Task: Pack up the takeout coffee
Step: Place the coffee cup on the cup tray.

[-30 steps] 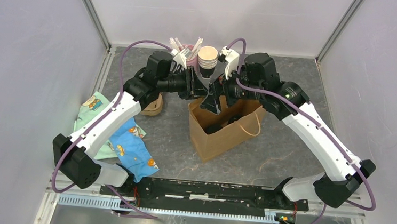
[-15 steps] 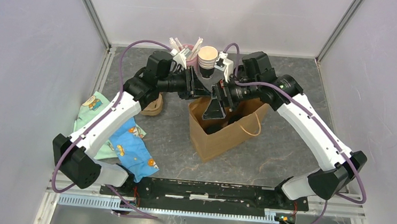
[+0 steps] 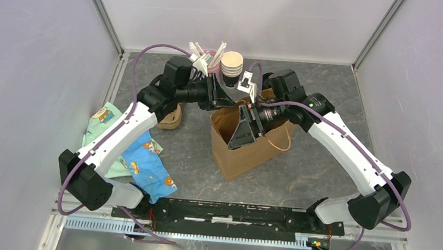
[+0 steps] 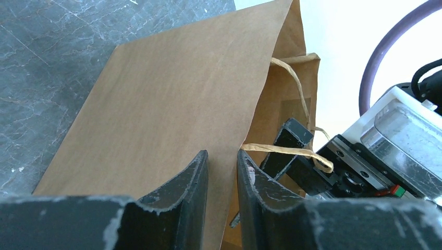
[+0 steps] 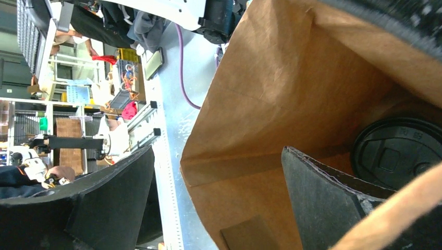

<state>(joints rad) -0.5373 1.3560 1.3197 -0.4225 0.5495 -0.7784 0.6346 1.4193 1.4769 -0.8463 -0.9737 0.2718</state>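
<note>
My left fingers pinch the paper bag open; my right fingers spread wide above the lidded coffee inside.

Even, diffuse overhead light fills the top view; the grey bench carries only faint shadows under the arms, and detail is crisp. The left wrist view blows out to white at upper right, behind the brown bag. In the right wrist view the fingers of the right pincer are dark and soft-edged; the lid of the takeout coffee has a dull sheen.
</note>
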